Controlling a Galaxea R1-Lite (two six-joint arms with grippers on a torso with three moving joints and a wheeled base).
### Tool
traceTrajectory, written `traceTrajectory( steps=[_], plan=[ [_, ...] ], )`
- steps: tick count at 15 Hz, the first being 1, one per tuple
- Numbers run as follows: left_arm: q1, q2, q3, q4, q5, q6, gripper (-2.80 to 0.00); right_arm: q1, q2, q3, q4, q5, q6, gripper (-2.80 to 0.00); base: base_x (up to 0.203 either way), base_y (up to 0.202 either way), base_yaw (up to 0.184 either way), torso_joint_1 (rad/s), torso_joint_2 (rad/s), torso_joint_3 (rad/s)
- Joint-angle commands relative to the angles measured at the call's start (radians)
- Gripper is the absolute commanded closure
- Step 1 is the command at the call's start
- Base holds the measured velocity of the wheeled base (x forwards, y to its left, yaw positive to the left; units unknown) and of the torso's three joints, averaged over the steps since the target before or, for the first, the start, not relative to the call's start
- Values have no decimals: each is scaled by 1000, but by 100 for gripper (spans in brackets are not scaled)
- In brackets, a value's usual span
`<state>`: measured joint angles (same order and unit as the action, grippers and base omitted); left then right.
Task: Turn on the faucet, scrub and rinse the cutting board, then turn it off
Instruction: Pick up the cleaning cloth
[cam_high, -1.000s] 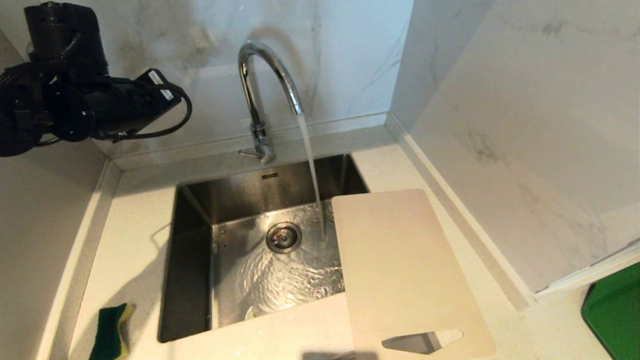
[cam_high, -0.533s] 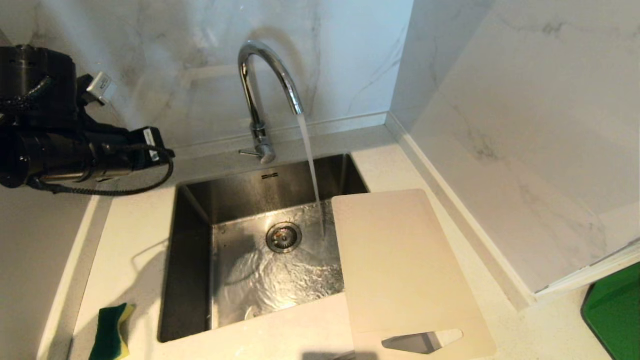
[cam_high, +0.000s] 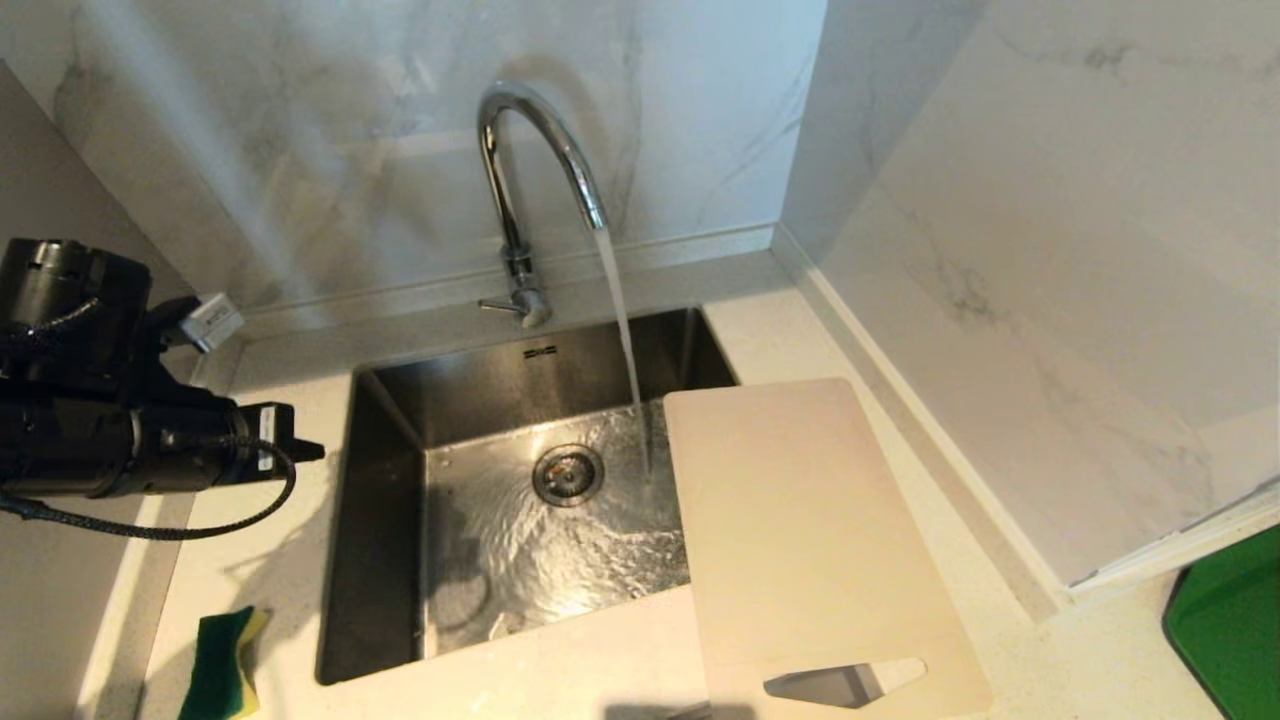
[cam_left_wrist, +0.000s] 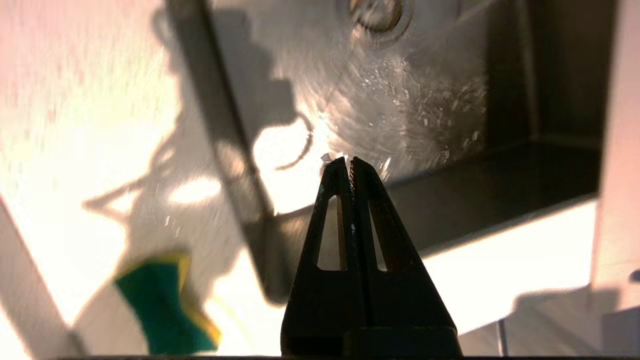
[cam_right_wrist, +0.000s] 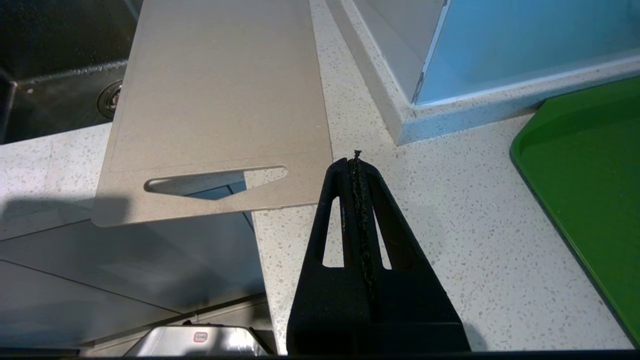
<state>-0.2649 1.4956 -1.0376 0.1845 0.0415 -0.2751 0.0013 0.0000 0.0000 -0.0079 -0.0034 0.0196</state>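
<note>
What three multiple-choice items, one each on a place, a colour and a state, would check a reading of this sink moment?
1. Where does the cutting board lie?
A. flat on the sink floor
B. on the counter right of the sink, its left edge over the basin
C. leaning against the back wall

2. What colours is the sponge?
A. green and yellow
B. pink and white
C. blue only

3. What is the state of the faucet?
A. off and dry
B. dripping only
C. running a steady stream

Answers:
1 B, the head view shows the board on the counter overhanging the sink.
2 A, a green face with a yellow edge shows in the head and left wrist views.
3 C, a stream falls from the spout and the water in the basin is rippled.
</note>
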Motion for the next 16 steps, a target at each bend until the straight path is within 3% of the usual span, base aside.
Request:
traceTrajectory(
  steps=[1,7,11,16],
  plan=[
    [22,-24,77,6,7,-2,0,0,0,0,0,0,0,0,0,0,0,0,0,0],
    [92,-52,241,6,58,-1,0,0,0,0,0,0,0,0,0,0,0,0,0,0],
    [117,-57,301,-2,162,54,0,0,0,0,0,0,0,0,0,0,0,0,0,0],
    [139,-59,383,-6,164,61,0,0,0,0,0,0,0,0,0,0,0,0,0,0]
  ],
)
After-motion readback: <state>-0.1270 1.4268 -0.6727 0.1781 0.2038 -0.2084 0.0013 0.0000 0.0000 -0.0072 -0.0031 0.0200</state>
